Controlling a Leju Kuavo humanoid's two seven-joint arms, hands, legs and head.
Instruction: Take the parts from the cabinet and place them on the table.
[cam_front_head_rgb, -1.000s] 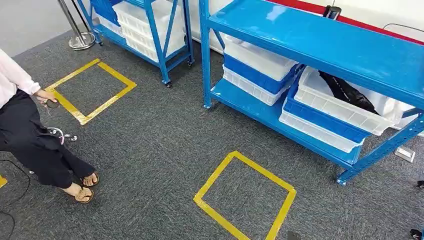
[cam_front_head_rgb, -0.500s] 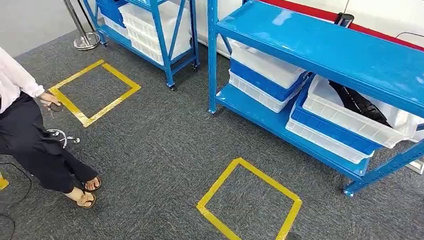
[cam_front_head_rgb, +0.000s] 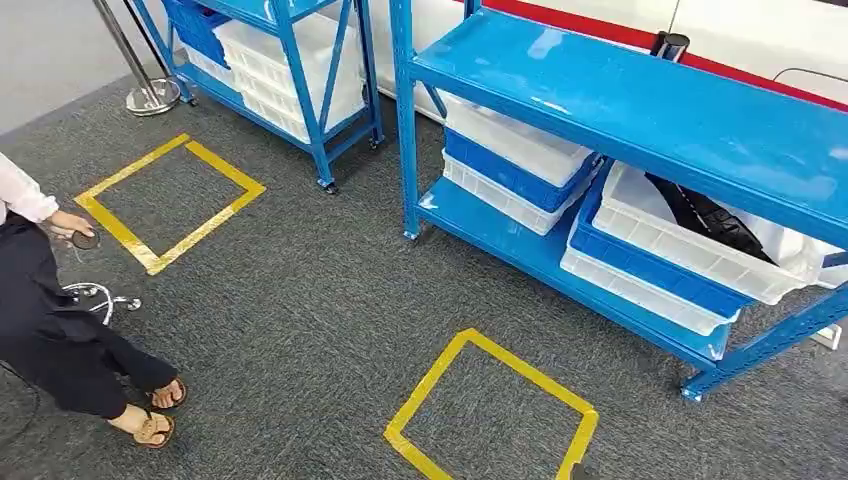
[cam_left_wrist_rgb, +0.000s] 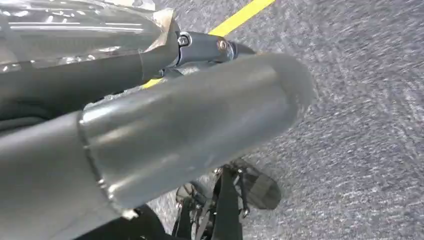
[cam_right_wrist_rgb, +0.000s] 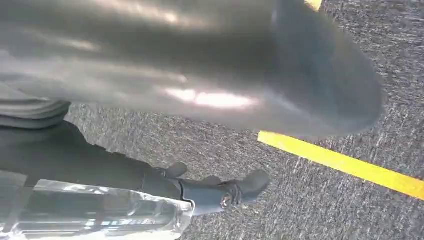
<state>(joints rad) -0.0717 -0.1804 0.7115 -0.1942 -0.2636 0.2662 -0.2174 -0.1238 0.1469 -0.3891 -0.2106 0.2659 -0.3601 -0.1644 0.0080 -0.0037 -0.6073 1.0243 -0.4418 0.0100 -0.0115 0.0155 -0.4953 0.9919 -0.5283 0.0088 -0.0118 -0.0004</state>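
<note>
Black parts (cam_front_head_rgb: 712, 216) lie in a white bin (cam_front_head_rgb: 690, 240) on the lower shelf of the blue cabinet rack (cam_front_head_rgb: 620, 100), at the right of the head view. More white and blue bins (cam_front_head_rgb: 510, 160) are stacked beside it on the same shelf. My left hand (cam_left_wrist_rgb: 190, 125) hangs over the grey carpet, its thick thumb and a dark finger (cam_left_wrist_rgb: 200, 47) stretched out, nothing in it. My right hand (cam_right_wrist_rgb: 200, 75) hangs the same way, with straight dark fingers (cam_right_wrist_rgb: 225, 192) and nothing held.
A yellow tape square (cam_front_head_rgb: 490, 410) marks the carpet in front of the rack, another (cam_front_head_rgb: 165, 200) lies further left. A person (cam_front_head_rgb: 60, 330) in dark trousers sits at the left edge. A second blue rack (cam_front_head_rgb: 290, 60) and a metal stanchion (cam_front_head_rgb: 140, 95) stand at the back left.
The whole picture has shifted, so the camera has moved; the rack and tape squares now sit slightly further left. The parts and bins lie as before.
</note>
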